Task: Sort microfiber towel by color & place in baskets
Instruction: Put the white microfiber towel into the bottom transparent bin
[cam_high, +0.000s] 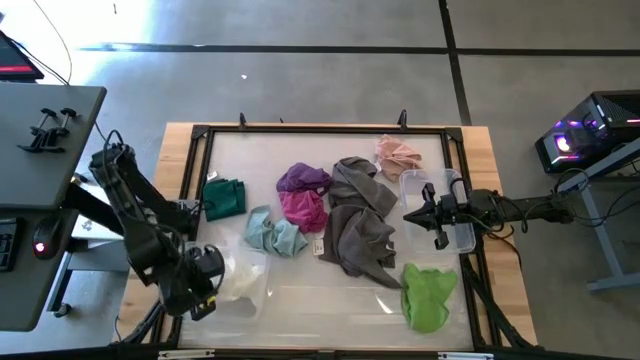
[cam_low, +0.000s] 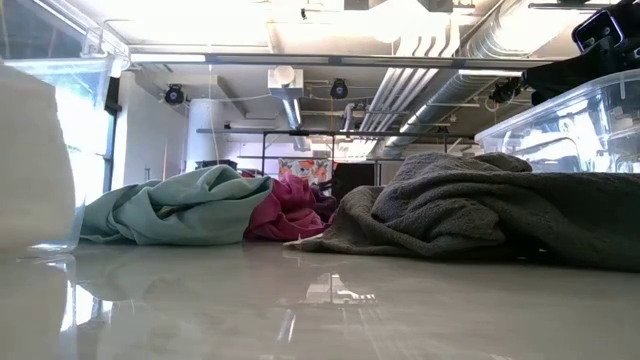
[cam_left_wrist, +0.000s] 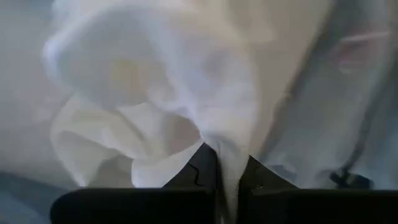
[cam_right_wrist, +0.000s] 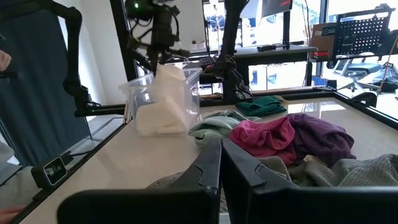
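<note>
My left gripper (cam_left_wrist: 222, 160) is shut on the white towel (cam_right_wrist: 163, 99) above the transparent bin (cam_right_wrist: 194, 84) at the table's near left corner (cam_high: 238, 285). My right gripper (cam_right_wrist: 221, 163) is shut on nothing; it hovers by the small transparent bin (cam_high: 455, 212) at the table's right, just right of the grey towel (cam_high: 360, 228). On the table lie the dark green (cam_high: 225, 197), purple (cam_high: 303, 179), magenta (cam_high: 303, 209), pale blue (cam_high: 274, 236), pink (cam_high: 398, 155) and lime green (cam_high: 428, 296) towels. My left gripper pinches a bunched fold at the top of the white towel (cam_left_wrist: 227, 140) between its two fingers (cam_left_wrist: 198, 171), coming from above and pointing down. The towel hangs below the fingers into the bin, and its lower part (cam_right_wrist: 155, 121) rests inside the bin.
A raised dark frame (cam_high: 195, 190) runs around the table top. The towels crowd the middle, with the grey one (cam_low: 480, 200) the largest. Bare table lies along the near edge between the left bin and the lime green towel. A side desk (cam_high: 40, 120) stands beyond the left edge.
</note>
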